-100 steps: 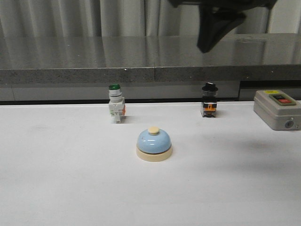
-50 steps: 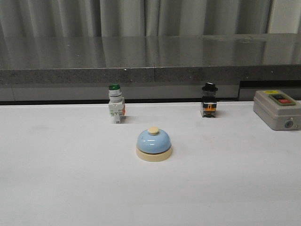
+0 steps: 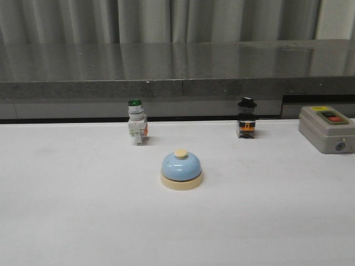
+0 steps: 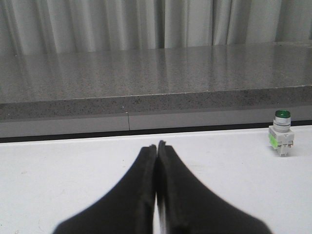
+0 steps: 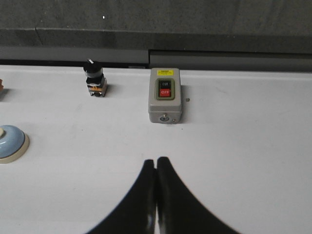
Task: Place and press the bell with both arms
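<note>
Front view shows the bell (image 3: 181, 170) sitting upright near the middle of the white table (image 3: 66, 221), its cream knob on top and nothing touching it; neither arm appears in this view. Farther back, near the table's far edge, stand a green-capped pushbutton switch (image 3: 136, 128) to the bell's left and a black-knobbed selector switch (image 3: 247, 118) to its right, with a grey control box (image 3: 327, 128) near the far right corner. From the wrist cameras, the left gripper (image 4: 156, 146) has its fingers pressed together on nothing, hanging over the table's left part with only the green-capped switch in sight, and the right gripper (image 5: 156, 162) is likewise closed and empty, with the bell at the rim of its picture (only partly visible there) and the control box ahead. The bell looks already placed, so the step in hand is probably the press, or both arms are backing off after it. To press well, bring one closed tip straight over the knob, descend vertically, and avoid glancing off the glossy dome, which could slide the bell.
</note>
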You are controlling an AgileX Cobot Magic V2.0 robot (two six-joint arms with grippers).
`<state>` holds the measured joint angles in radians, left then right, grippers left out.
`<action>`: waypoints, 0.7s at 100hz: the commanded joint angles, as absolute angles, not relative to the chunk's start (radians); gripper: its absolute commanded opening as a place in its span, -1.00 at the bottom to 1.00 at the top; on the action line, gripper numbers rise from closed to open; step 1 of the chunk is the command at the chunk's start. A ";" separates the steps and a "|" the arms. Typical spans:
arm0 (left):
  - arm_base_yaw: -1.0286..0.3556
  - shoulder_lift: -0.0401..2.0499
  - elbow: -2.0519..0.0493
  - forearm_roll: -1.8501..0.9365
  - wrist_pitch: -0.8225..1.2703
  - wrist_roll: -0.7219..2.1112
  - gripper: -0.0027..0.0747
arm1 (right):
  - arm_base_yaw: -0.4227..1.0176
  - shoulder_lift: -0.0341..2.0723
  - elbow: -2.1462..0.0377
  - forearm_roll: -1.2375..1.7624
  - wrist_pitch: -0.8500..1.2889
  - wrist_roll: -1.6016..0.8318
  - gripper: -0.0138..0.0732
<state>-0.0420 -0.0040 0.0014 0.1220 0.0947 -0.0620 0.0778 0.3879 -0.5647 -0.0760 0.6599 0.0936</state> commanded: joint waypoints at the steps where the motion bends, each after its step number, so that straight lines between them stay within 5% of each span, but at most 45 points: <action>1: -0.039 -0.033 0.043 0.121 0.017 -0.069 -0.98 | 0.072 0.346 -0.586 -0.085 0.592 0.092 -0.82; 70: -0.039 -0.033 0.043 0.121 0.017 -0.069 -0.98 | 0.070 0.289 -0.512 -0.088 0.525 0.092 -0.82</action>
<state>-0.0420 -0.0040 0.0014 0.1220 0.0947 -0.0620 0.0778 0.3090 -0.5244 -0.0760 0.6369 0.0936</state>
